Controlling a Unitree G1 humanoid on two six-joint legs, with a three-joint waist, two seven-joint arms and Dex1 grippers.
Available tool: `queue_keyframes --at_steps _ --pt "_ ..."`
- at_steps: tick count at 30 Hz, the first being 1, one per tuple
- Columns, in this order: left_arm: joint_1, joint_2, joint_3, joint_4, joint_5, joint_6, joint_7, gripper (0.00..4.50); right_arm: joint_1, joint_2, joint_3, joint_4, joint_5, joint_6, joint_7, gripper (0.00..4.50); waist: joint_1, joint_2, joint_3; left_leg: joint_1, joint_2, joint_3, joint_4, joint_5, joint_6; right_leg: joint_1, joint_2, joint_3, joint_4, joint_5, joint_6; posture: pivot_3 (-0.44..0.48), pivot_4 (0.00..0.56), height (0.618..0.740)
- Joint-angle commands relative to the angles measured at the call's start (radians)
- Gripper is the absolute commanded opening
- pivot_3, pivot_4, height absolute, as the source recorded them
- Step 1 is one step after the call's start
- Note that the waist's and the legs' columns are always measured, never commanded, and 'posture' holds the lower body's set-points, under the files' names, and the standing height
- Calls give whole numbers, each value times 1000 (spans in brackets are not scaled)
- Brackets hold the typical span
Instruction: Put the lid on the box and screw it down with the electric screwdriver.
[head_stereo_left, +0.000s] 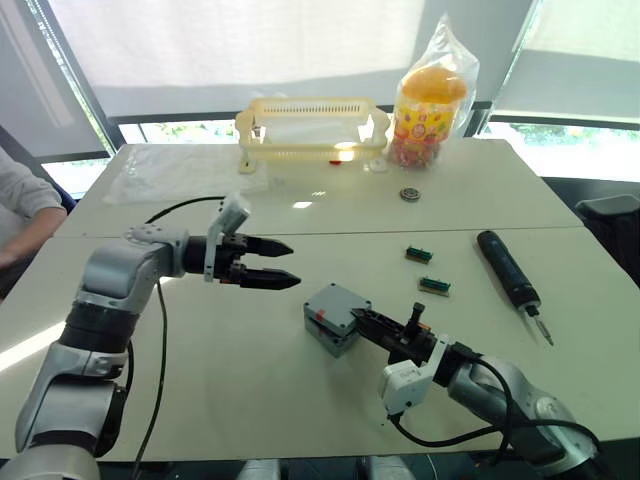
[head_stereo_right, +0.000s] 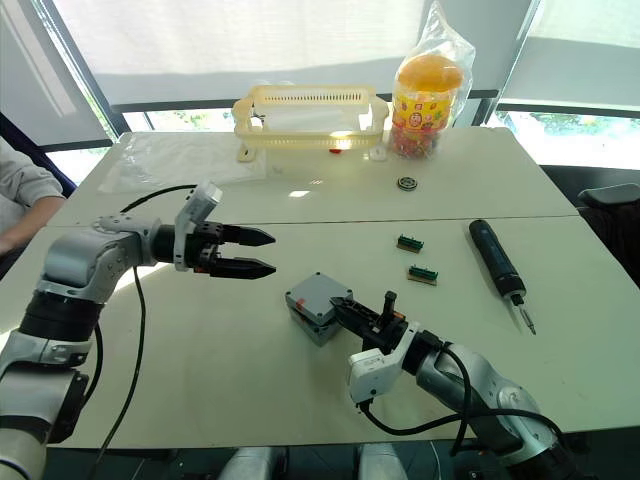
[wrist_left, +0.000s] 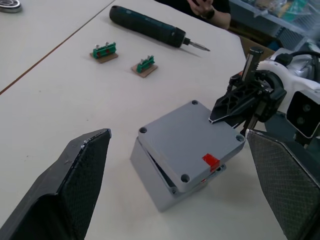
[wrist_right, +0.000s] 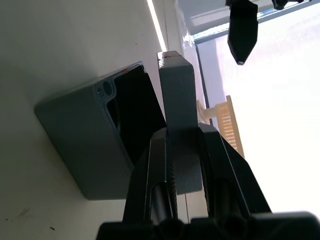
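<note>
The blue-grey box (head_stereo_left: 328, 340) stands on the table near the front middle, a red mark on its side. Tilted over its open top is the lid (wrist_left: 190, 140), one edge lifted and slightly off square. My right gripper (head_stereo_left: 364, 318) is shut on the lid's edge; in the right wrist view the lid (wrist_right: 177, 100) stands between its fingers, with the box (wrist_right: 95, 140) beside it. My left gripper (head_stereo_left: 293, 264) hangs open just left of the box, touching nothing. The electric screwdriver (head_stereo_left: 508, 270) lies on the table to the right, away from both grippers.
Two green connector blocks (head_stereo_left: 419, 254) (head_stereo_left: 434, 285) lie between the box and the screwdriver. At the back stand a yellow basket (head_stereo_left: 312, 125) and a bagged candy jar (head_stereo_left: 430, 100), with a small round metal part (head_stereo_left: 409, 193) in front. A person's sleeve (head_stereo_left: 20, 200) is at far left.
</note>
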Motion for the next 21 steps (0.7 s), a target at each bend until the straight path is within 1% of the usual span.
queue_keyframes --at_steps 1,6,11,14,17,18,21 --pt "-37 -18 -16 7 25 -44 -14 4453 9 4 11 16 -14 -12 -14 117 0 0 0 0 0 0 0 0 0 0 0 0 0 0 0 0 150 740" --pt "-55 -88 -95 40 87 -135 -49 4453 16 6 16 28 -27 -10 -30 117 2 0 0 0 0 0 0 0 0 1 0 0 0 0 0 0 150 740" --pt "-58 -107 -107 66 115 -168 -70 4453 14 8 20 30 -30 -8 -34 117 -3 0 0 1 0 0 0 0 0 1 0 0 0 0 0 0 150 740" --pt "-57 -160 -133 119 143 -210 -65 4453 14 13 26 35 -40 -7 -41 117 -1 0 -1 1 0 0 0 0 0 1 0 0 1 0 0 0 150 740" --pt "-56 -182 -137 137 157 -224 -70 3662 17 13 24 36 -46 -7 -46 117 2 0 -1 1 0 0 1 0 0 2 0 0 0 0 0 0 150 740" --pt "-56 -187 -139 142 162 -229 -71 3218 18 12 24 35 -48 -8 -49 117 1 0 -1 1 0 0 1 0 0 2 0 0 0 0 0 0 150 740" --pt "-52 -198 -140 147 172 -238 -74 3218 20 13 25 34 -54 -7 -54 117 1 0 -1 2 0 0 1 0 0 2 0 0 1 0 0 0 150 740"
